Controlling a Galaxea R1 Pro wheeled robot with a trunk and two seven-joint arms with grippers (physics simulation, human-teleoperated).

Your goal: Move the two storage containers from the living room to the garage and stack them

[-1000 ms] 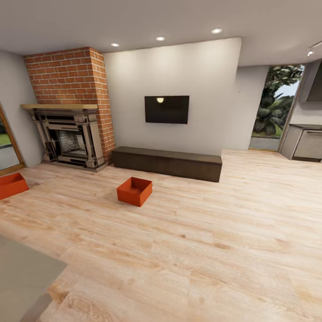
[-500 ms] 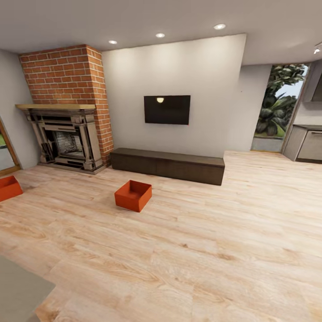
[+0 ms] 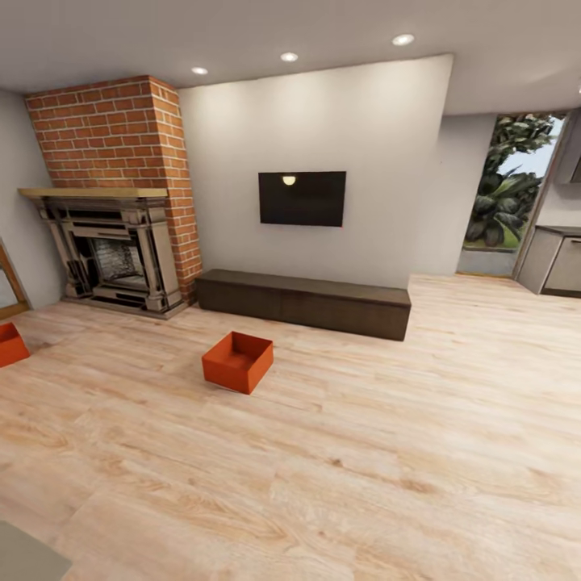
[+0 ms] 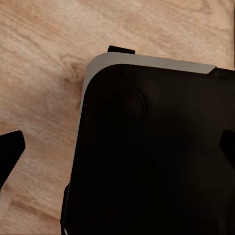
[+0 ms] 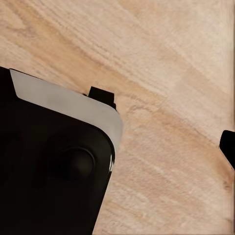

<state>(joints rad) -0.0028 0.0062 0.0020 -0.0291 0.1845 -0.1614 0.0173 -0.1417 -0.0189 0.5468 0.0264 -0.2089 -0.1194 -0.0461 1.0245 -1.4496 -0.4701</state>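
The approach to the first pickup seems under way: one storage container point(image 3: 237, 361) sits on the living-room wood floor point(image 3: 387, 452) before the TV bench point(image 3: 304, 302), the other point(image 3: 11, 344) far left, finger spread unreadable.

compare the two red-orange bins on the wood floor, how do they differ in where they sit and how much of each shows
The red-orange plastic bin in mid-floor shows whole, open top and inside visible; the red-orange plastic bin at the head view's left edge is cut off by the frame. The mid-floor bin sits in front of the long dark low cabinet; the edge bin sits out in front of the brick fireplace. Both rest on the light wood-plank floor, same colour.
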